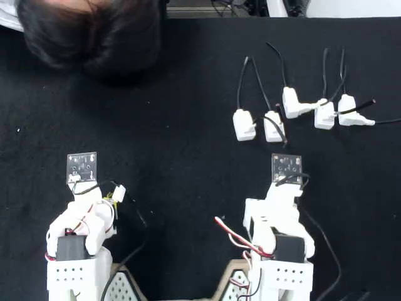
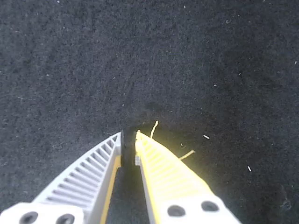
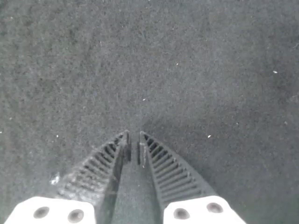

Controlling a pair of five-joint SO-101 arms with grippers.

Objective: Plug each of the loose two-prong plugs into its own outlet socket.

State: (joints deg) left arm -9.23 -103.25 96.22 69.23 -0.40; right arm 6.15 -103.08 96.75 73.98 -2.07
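Note:
Several white plug and socket bodies with black cords lie in a cluster on the black mat at the far right. Two of them, one white body [image 1: 244,124] and its neighbour [image 1: 274,127], sit side by side nearest the arms. Three more [image 1: 291,100] [image 1: 324,115] [image 1: 348,111] lie just beyond, with short white pieces sticking out sideways. My left arm [image 1: 81,210] is folded at the near left, far from the cluster; its gripper [image 2: 129,136] is shut on nothing above bare mat. My right arm [image 1: 282,216] is folded at the near right, its gripper [image 3: 134,136] also shut and empty.
A person's head [image 1: 88,31] leans over the far left edge of the mat. Black cords [image 1: 250,72] trail from the white bodies toward the far edge. A cable [image 1: 326,244] runs beside the right arm's base.

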